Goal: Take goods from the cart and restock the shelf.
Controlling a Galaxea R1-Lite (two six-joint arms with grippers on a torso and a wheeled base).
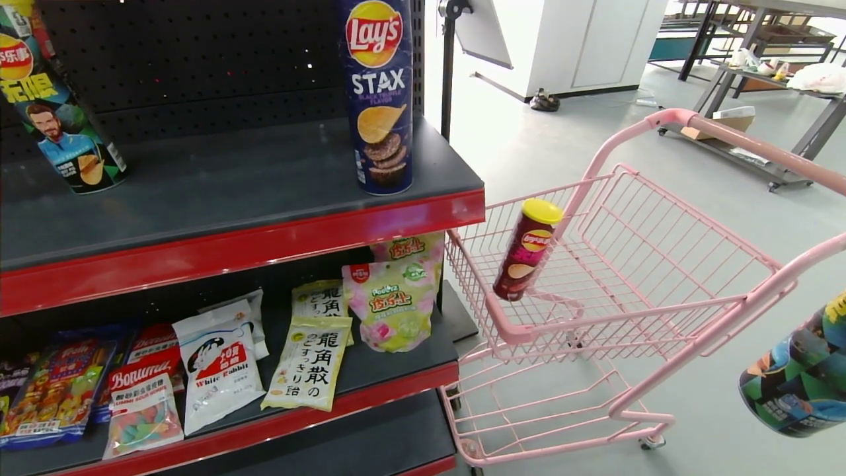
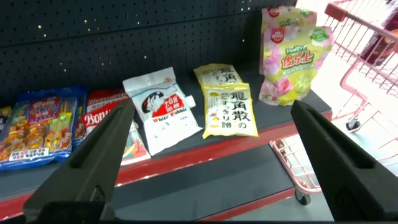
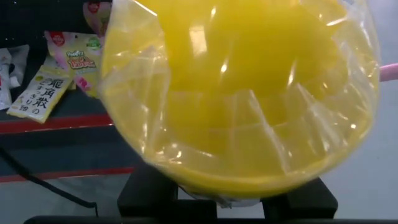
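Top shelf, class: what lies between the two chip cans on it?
Nothing: in the head view the shelf board between the left can and the blue can is bare.

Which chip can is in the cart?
The maroon tube with the yellow lid, leaning in the pink wire cart; the dark blue tube stands on the grey shelf.

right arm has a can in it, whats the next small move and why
Probably carry the held can left, over the cart, toward the top shelf. The can hangs in the air beyond the cart, well away from the shelf, and the shelf has bare board between the blue can and the far-left can where it could stand.
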